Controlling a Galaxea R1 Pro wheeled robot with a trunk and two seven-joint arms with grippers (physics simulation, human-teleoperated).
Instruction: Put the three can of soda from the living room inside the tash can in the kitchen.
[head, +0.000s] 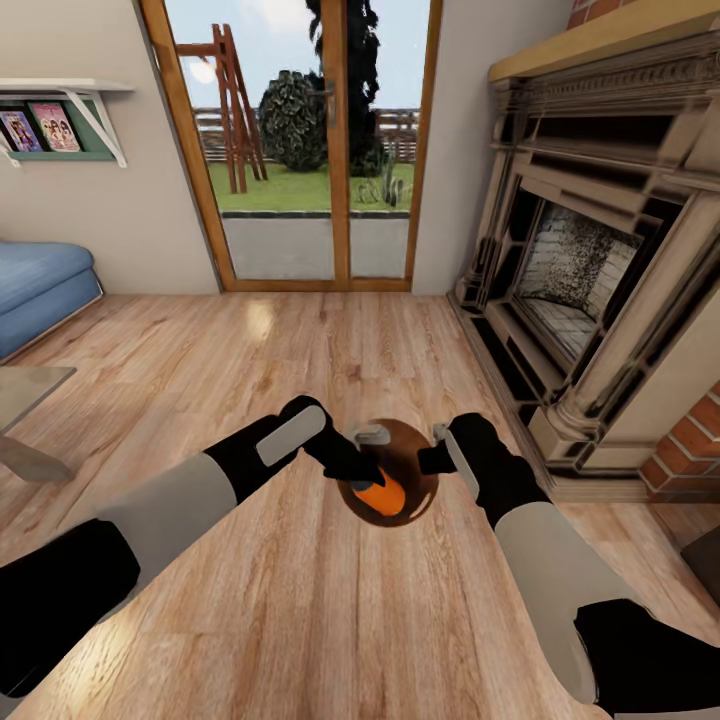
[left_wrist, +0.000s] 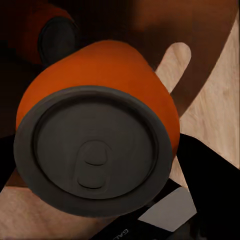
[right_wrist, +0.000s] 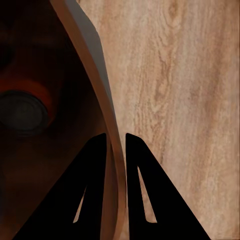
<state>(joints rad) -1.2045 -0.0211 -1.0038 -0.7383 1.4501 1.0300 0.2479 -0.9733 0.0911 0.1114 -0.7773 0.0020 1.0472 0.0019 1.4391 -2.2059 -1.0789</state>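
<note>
Orange soda can (left_wrist: 97, 130), dark lid toward the left wrist lens, clamped in left end effector (head: 365, 478) above the trash can (head: 425, 470) mouth. Second orange can (left_wrist: 47, 37) deeper inside the bin, partly shadowed; two cans counted, any third can not made out. Right end effector (right_wrist: 116, 142) narrowed on the bin rim (right_wrist: 95, 75), one finger (right_wrist: 97, 165) inside the wall, the other outside. One bin, on the plank floor (head: 300, 620) just below both end effectors, largely visible between them from the head camera.
</note>
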